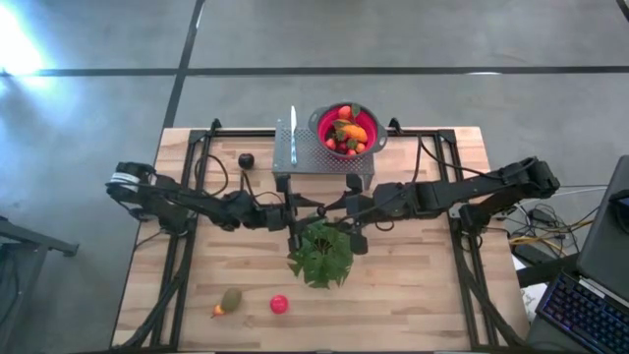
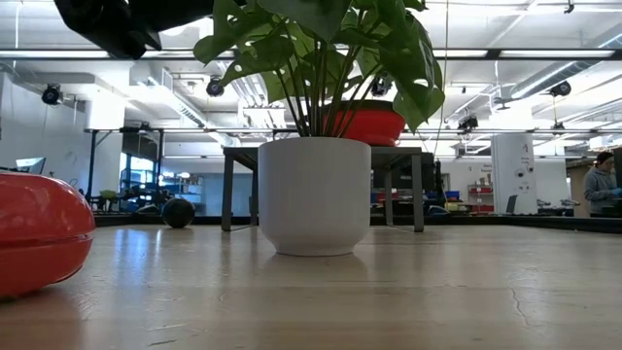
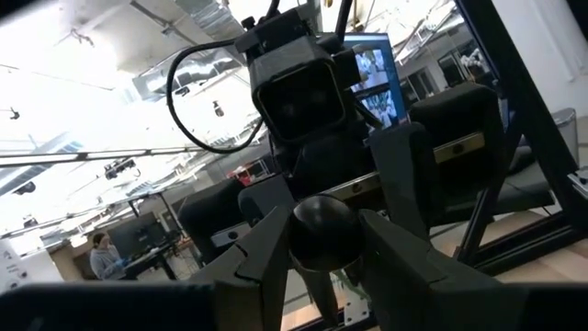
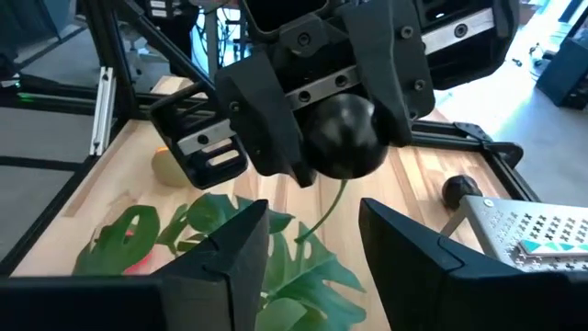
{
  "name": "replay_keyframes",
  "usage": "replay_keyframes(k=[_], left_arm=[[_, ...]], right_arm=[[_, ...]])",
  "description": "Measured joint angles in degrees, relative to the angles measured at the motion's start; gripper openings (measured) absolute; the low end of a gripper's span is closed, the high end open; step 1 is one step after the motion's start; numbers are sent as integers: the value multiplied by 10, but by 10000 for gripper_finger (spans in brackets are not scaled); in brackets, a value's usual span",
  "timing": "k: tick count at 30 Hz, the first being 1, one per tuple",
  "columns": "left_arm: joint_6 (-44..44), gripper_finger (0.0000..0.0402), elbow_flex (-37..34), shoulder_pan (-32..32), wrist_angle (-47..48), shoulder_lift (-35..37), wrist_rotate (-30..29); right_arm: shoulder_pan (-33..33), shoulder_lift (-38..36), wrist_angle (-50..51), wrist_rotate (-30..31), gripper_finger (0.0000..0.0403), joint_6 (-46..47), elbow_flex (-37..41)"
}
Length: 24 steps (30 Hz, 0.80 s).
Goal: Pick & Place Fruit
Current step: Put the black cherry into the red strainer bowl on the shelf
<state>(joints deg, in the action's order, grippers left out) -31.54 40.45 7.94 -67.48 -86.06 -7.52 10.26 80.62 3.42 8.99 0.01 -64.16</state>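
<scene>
That dark round fruit (image 4: 342, 136) clamped in your left gripper (image 4: 317, 138) looks light, hard and slick, so pinch across its middle; right gripper (image 4: 308, 244) is right beside it.

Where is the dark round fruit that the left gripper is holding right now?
The dark purple fruit is clamped in the left gripper, held mid-table just above the potted plant, directly facing the right gripper.

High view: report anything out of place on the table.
Three fruits lie loose outside the red colander: a dark round fruit beside the metal stand, a red fruit and an olive-green fruit by the opposite edge. The left gripper holds another dark fruit above the plant, facing the right gripper.
</scene>
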Motion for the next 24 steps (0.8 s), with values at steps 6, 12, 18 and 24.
replay_keyframes(k=[6, 12, 18, 24], left_arm=[[-3, 122, 0, 0, -10, 0, 1], [-11, 122, 10, 0, -11, 0, 7], [-14, 122, 15, 0, -10, 0, 8], [-14, 122, 15, 0, -8, 0, 8]], right_arm=[[-1, 0, -17, 1, 137, -4, 0], [-1, 0, -26, 36, 92, -6, 0], [-2, 0, -25, 47, 35, -15, 0], [-2, 1, -23, 47, 11, -17, 0]])
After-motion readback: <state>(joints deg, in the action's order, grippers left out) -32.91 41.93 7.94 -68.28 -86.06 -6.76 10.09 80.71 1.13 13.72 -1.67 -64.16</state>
